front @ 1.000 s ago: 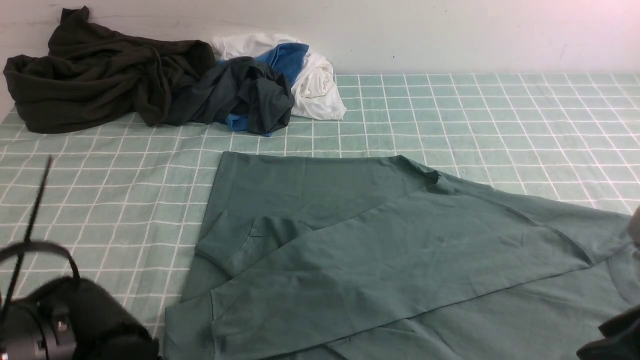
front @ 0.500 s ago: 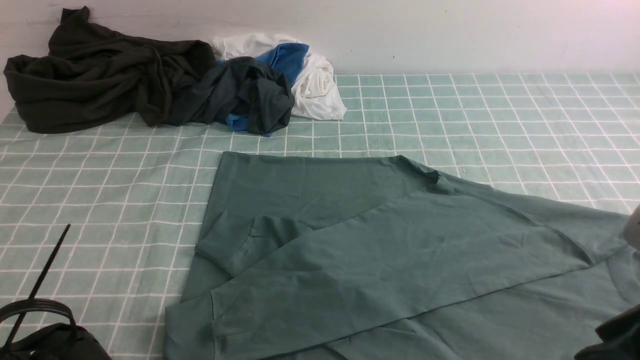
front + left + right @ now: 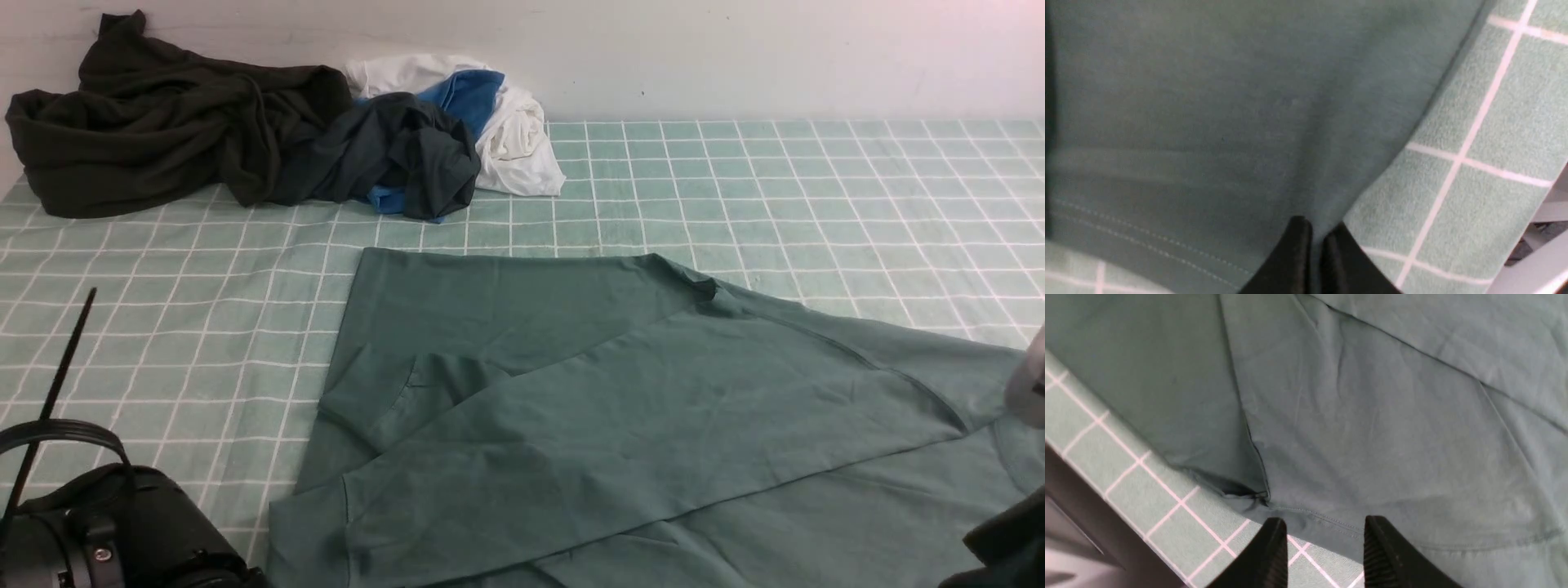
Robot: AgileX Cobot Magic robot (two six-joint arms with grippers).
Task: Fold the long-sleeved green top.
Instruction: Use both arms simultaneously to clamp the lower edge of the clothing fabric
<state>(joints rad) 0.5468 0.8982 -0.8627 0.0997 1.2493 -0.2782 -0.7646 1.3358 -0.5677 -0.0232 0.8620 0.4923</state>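
The green long-sleeved top (image 3: 620, 408) lies flat on the checked cloth, both sleeves folded across its body. In the front view only my left arm's body (image 3: 122, 523) shows at the bottom left, and my right arm (image 3: 1008, 543) at the bottom right corner. In the left wrist view my left gripper (image 3: 1318, 230) is shut, with a thin fold of the top's edge (image 3: 1249, 122) between the jaws, near a stitched hem. In the right wrist view my right gripper (image 3: 1325, 531) is open and empty high above the top's stitched hem (image 3: 1331, 520).
A very dark olive-black garment (image 3: 163, 122), a charcoal garment (image 3: 400, 155) and white and blue clothes (image 3: 514, 131) are piled at the back left against the wall. The checked cloth (image 3: 775, 188) covers the table. The table's front edge (image 3: 1069, 490) runs close to my right gripper.
My left arm is low at the bottom left and its gripper has just shut. The top has barely moved. The right arm has shifted only slightly.
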